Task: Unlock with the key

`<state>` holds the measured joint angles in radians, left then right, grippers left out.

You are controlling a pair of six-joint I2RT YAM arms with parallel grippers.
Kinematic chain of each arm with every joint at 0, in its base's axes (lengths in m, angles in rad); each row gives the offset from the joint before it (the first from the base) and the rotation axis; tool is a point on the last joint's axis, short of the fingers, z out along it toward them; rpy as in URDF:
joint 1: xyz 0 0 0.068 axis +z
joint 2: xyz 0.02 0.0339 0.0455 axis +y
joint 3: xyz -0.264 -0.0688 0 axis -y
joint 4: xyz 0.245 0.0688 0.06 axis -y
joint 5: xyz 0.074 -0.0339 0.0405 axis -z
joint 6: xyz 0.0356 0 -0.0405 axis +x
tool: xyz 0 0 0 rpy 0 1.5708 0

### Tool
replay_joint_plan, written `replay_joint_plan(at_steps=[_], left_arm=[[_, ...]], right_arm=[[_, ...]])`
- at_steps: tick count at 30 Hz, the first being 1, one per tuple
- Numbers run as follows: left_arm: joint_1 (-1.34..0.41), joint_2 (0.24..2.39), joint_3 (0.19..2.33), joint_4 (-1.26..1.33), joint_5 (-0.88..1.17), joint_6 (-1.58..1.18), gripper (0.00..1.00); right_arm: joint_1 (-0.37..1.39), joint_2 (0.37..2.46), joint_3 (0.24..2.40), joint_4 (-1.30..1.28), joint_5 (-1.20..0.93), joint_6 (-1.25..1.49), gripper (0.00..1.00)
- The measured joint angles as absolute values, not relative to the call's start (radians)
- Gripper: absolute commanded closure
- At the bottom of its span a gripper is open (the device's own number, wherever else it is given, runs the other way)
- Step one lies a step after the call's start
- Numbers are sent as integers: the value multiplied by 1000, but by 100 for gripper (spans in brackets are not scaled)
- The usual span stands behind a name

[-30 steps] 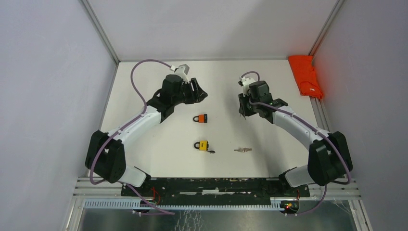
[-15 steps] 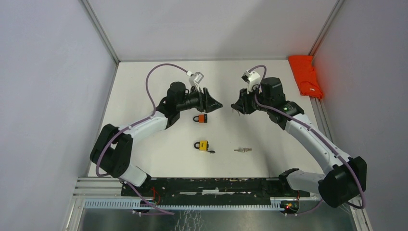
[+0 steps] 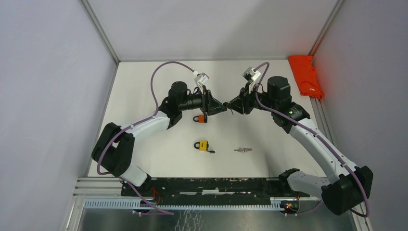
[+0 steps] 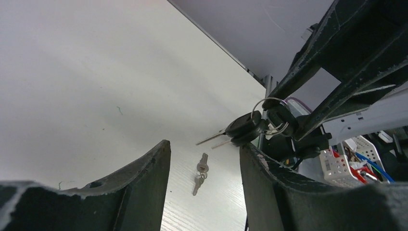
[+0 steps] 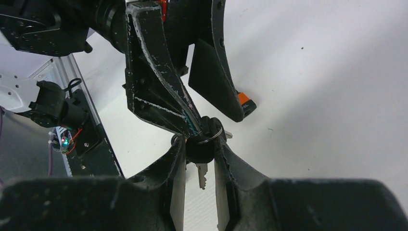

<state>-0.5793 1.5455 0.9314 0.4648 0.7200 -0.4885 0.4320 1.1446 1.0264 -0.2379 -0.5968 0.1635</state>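
Right pincer (image 5: 199, 140) grips key (image 5: 198, 151) | blade slants down toward table (image 3: 144, 86) | left pincer (image 4: 204, 144) gaping

**Left wrist camera: jaws apart, keys ahead**

The left gripper (image 4: 204, 147) stood with its jaws wide apart and nothing between them. At 3 o'clock the right gripper (image 4: 284, 118) pinched black-headed keys (image 4: 245, 127) on a ring. Their blades pointed toward 8 o'clock, and the head sat just above the tip of the left gripper's 3 o'clock finger (image 4: 274, 192). A loose key pair (image 4: 200, 174) lay on the white table (image 4: 96, 86), seen through the gap.
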Motion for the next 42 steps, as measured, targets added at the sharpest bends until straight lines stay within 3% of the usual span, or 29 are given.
replay_joint_plan(at_steps=[3, 8, 9, 11, 12, 22, 36, 37, 39, 42], left_arm=[[-580, 1546, 931, 480, 742, -489, 42], [-582, 1556, 931, 557, 788, -504, 57], [-583, 1559, 930, 573, 795, -514, 64], [-588, 1567, 928, 608, 810, -534, 93], [-593, 1572, 928, 624, 820, -543, 97], [-604, 1585, 920, 630, 810, -559, 98], [-609, 1518, 969, 337, 752, -416, 98], [-609, 1515, 976, 323, 750, -403, 98], [-609, 1514, 991, 295, 742, -386, 98], [-609, 1514, 1004, 253, 729, -361, 98]], right_arm=[[432, 1143, 1026, -230, -613, 166, 100], [432, 1143, 1024, -221, -621, 172, 100], [432, 1143, 1023, -218, -621, 173, 100], [432, 1143, 1021, -216, -619, 176, 100], [432, 1143, 1018, -212, -613, 178, 100], [433, 1141, 994, -228, -501, 170, 100], [437, 1120, 928, -281, -310, 117, 100], [437, 1120, 921, -284, -307, 113, 97], [437, 1120, 912, -294, -302, 108, 72], [437, 1119, 910, -295, -294, 97, 53]])
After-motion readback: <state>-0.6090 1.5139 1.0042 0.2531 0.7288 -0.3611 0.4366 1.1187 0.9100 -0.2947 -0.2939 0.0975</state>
